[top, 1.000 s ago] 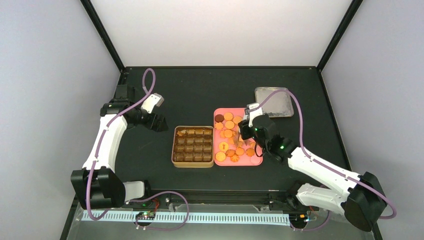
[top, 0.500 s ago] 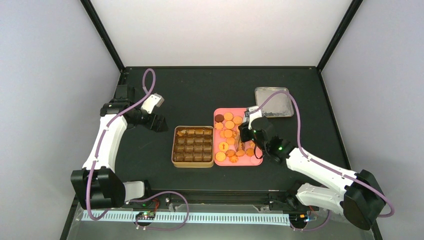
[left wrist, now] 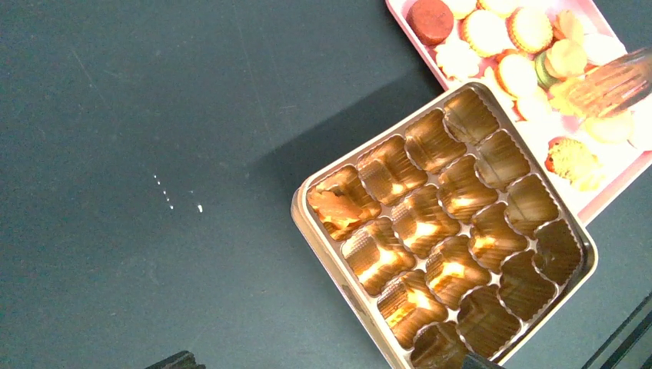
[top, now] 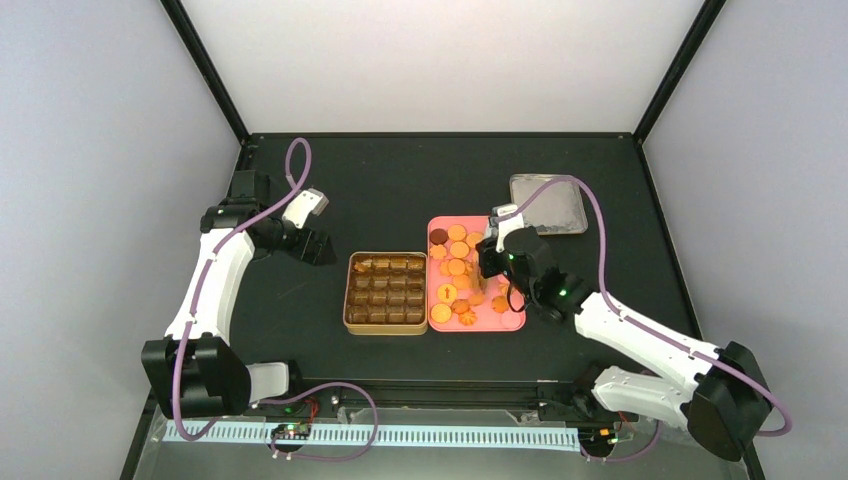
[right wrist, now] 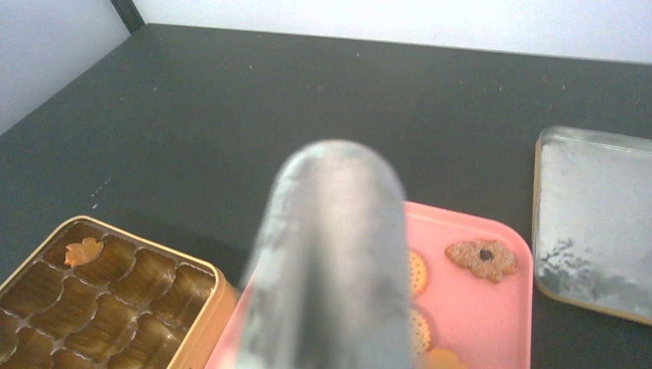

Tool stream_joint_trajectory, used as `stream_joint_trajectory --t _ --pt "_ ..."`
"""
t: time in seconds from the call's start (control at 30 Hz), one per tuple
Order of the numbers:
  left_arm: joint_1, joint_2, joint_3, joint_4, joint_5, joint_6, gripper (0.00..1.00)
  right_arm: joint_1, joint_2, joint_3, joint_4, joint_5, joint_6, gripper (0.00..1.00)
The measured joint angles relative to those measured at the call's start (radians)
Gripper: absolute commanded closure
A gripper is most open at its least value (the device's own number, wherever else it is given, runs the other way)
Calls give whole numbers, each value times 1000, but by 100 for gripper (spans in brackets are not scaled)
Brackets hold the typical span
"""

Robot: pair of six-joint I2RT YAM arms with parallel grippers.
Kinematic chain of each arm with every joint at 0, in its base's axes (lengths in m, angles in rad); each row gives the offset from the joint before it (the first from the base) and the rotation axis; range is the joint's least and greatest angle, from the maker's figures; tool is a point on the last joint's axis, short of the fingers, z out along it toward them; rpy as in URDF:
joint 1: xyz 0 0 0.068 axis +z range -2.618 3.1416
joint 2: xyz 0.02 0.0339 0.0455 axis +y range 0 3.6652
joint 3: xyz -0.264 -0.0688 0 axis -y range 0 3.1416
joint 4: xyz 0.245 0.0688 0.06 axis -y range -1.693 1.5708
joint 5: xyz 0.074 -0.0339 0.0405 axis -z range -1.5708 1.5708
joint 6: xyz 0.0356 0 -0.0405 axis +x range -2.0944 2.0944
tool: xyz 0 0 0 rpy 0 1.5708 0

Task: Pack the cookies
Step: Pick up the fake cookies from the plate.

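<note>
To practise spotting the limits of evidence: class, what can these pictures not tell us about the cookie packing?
Right wrist: blurred tongs hide much of the tray and whatever they grip.
Top: cookies too small to sort by shape; tongs' tips indistinct beside the right gripper.
Left wrist: the bottom edge cuts off the tin.

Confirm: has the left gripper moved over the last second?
No. The left gripper hangs in the same spot in the top view, just left of the tin's far-left corner.
</note>
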State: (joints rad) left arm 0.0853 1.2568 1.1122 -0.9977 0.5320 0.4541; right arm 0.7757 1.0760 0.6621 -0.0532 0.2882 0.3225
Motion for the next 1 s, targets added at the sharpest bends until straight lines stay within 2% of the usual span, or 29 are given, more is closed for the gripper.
stream_joint_trajectory --t 0.5,0.83,1.0 --pt "0 0 0 0 0 4 10 0 6 86 -6 -25 -35 99" --pt "6 0 0 -1 0 7 10 0 13 45 -6 19 -34 67" --pt "6 0 0 -1 3 8 10 0 27 29 2 24 -29 65"
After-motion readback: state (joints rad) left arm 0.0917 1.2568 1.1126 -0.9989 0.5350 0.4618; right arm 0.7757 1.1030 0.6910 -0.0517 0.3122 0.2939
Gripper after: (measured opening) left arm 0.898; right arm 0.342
